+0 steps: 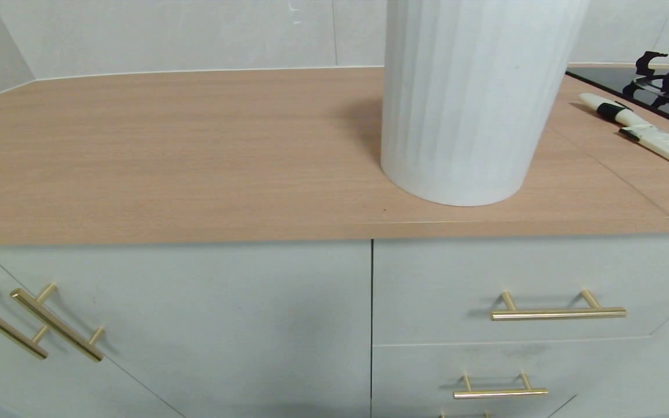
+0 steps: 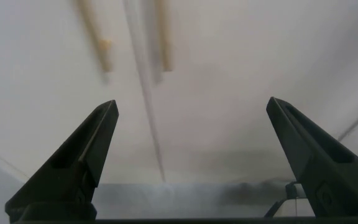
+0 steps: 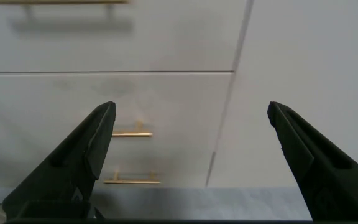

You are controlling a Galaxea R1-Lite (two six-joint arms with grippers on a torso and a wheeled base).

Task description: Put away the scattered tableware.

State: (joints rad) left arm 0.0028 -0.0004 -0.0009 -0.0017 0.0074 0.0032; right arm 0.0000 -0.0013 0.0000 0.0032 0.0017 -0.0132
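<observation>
Resting on counter, head view: white container, knife; wrist views: left pincer, right pincer spread, facing cabinet fronts.

One white ribbed container, one knife, one hob

White container: no writing to read — plain ribbed wall.
Knife: no legible mark.
Drawer fronts: no labels — bare.
</observation>
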